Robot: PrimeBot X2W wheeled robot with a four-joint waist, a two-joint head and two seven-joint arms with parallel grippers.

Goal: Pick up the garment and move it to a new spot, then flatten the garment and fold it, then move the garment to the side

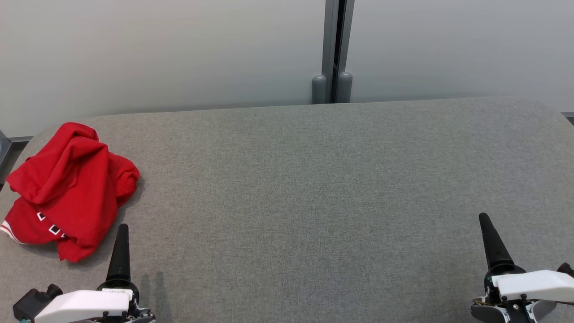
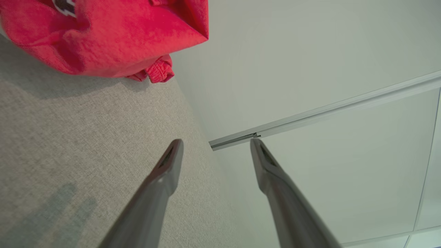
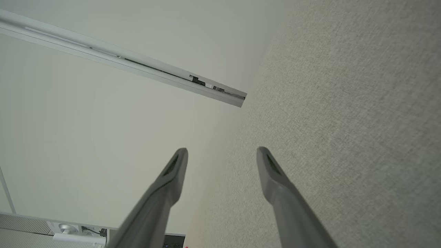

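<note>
We list a grey fabric-covered table (image 1: pixel 314 193), broad and round-cornered, standing before pale wall panels (image 1: pixel 157 49) joined by a grey post (image 1: pixel 334 49). We list one red garment (image 1: pixel 67 188), crumpled in a heap at the table's left edge, with white trim showing low on it. We list the left gripper (image 2: pixel 216 141), fingers parted and empty, near the heap but not touching it. We list the right gripper (image 3: pixel 222 149), likewise parted and empty, over the table's right side, well apart from the garment.
</note>
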